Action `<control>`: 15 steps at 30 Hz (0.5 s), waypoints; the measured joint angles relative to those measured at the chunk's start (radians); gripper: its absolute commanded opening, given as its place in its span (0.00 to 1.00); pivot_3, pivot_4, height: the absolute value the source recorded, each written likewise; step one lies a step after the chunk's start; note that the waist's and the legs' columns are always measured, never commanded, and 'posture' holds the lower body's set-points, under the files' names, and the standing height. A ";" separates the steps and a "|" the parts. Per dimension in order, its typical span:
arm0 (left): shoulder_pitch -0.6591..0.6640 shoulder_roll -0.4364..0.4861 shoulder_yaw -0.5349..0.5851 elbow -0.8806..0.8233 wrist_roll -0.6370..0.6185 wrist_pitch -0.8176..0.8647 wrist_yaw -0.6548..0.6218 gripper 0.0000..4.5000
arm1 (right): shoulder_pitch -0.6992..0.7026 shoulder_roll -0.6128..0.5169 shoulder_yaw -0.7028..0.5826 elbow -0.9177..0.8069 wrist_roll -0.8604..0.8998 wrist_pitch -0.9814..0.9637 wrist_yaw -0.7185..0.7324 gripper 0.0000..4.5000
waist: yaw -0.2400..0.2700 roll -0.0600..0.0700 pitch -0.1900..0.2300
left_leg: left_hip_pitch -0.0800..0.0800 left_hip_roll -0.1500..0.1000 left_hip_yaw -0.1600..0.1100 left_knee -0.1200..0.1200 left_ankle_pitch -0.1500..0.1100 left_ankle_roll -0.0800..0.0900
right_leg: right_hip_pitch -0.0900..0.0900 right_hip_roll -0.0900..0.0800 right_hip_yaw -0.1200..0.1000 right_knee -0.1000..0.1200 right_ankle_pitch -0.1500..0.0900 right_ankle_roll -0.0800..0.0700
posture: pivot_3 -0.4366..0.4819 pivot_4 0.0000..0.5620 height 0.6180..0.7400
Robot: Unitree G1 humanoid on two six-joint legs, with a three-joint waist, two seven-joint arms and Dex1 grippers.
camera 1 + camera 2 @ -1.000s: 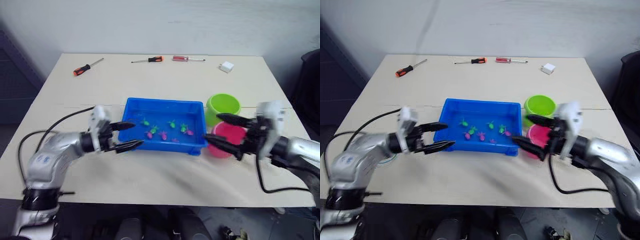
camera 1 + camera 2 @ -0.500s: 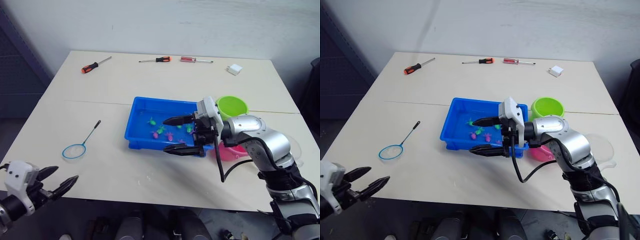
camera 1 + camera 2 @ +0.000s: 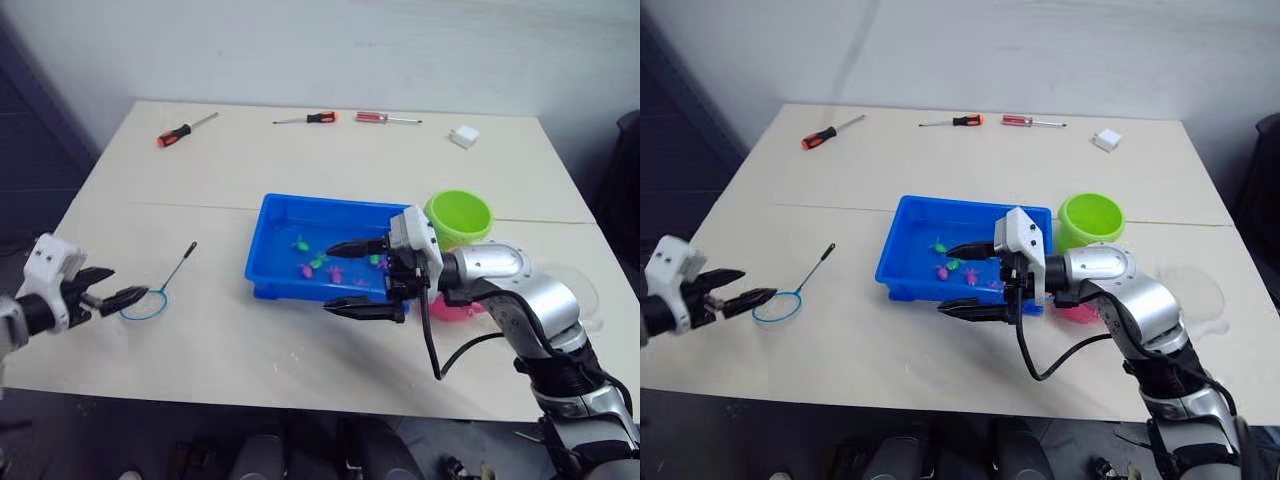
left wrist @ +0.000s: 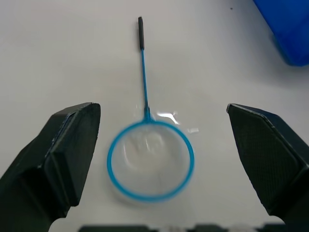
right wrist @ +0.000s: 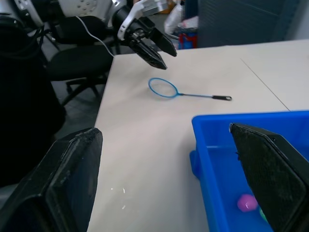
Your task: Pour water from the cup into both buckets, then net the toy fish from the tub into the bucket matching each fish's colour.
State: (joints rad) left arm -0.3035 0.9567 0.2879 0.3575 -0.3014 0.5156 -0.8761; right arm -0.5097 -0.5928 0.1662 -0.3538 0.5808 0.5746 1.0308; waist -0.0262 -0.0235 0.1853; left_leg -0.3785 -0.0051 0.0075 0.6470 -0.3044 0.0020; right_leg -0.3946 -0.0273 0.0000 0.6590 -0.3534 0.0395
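Pale beige bench [image 3: 300, 350] against a plain light wall. The left gripper [image 3: 112, 292] hangs with jaws spread just short of the hoop of the net [image 4: 150, 159], which lies flat on the bench, handle pointing away from the jaws. The right gripper [image 3: 358, 278] hangs with jaws spread wide over the near edge of the blue tub [image 3: 275, 215], where green and pink toy fish [image 3: 322, 264] lie. Beyond the right jaws stand the green bucket [image 3: 458, 217] and the pink bucket [image 3: 455, 306], partly hidden. Screwdrivers [image 3: 180, 130] lie along the far edge.
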 measured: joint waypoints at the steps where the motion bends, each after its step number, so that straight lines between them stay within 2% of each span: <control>1: -0.066 -0.004 -0.045 0.079 0.037 -0.030 0.006 1.00 | 0.015 -0.003 -0.010 -0.019 0.001 0.007 -0.015 0.99 | -0.001 0.000 0.000 | -0.001 0.000 0.000 0.000 0.000 0.000 | -0.001 0.000 0.000 0.000 0.000 0.000 | 0.48 0.27 1.00; 3: -0.211 -0.028 -0.116 0.270 0.113 -0.093 0.033 1.00 | 0.042 -0.013 -0.037 -0.057 0.003 0.025 -0.052 0.99 | -0.003 0.000 0.000 | -0.003 0.000 0.001 0.002 0.000 0.000 | -0.004 0.001 0.000 0.002 0.000 0.001 | 0.48 0.27 1.00; 6: -0.340 -0.071 -0.190 0.468 0.182 -0.157 0.030 1.00 | 0.074 -0.024 -0.071 -0.103 0.009 0.051 -0.096 0.99 | -0.003 -0.001 -0.001 | -0.011 0.000 0.002 0.005 0.001 -0.001 | -0.013 0.001 0.000 0.009 0.001 0.001 | 0.48 0.27 1.00; 8: -0.399 -0.106 -0.243 0.580 0.228 -0.195 0.007 1.00 | 0.101 -0.026 -0.094 -0.138 0.020 0.069 -0.129 0.99 | -0.001 -0.002 -0.001 | -0.015 0.000 0.002 0.009 0.001 -0.001 | -0.017 0.001 0.000 0.013 0.001 0.001 | 0.48 0.27 1.00; 12: -0.480 -0.134 -0.298 0.702 0.285 -0.245 -0.011 1.00 | 0.142 -0.033 -0.121 -0.188 0.028 0.092 -0.176 0.99 | 0.002 -0.002 -0.001 | -0.016 0.000 0.002 0.011 0.002 -0.001 | -0.017 0.001 0.000 0.013 0.001 0.001 | 0.48 0.27 1.00; 15: -0.530 -0.155 -0.309 0.784 0.324 -0.274 0.034 0.82 | 0.162 -0.036 -0.141 -0.227 0.033 0.104 -0.211 1.00 | 0.004 -0.002 -0.001 | -0.014 0.000 0.002 0.014 0.001 0.000 | -0.016 0.001 0.000 0.013 0.001 0.001 | 0.48 0.27 1.00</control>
State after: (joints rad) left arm -0.8333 0.8013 -0.0208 1.1414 0.0221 0.2417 -0.8420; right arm -0.3477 -0.6286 0.0252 -0.5811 0.6138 0.6789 0.8197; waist -0.0218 -0.0258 0.1839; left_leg -0.3928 -0.0050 0.0096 0.6605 -0.3032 0.0017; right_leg -0.4102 -0.0268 0.0003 0.6724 -0.3528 0.0408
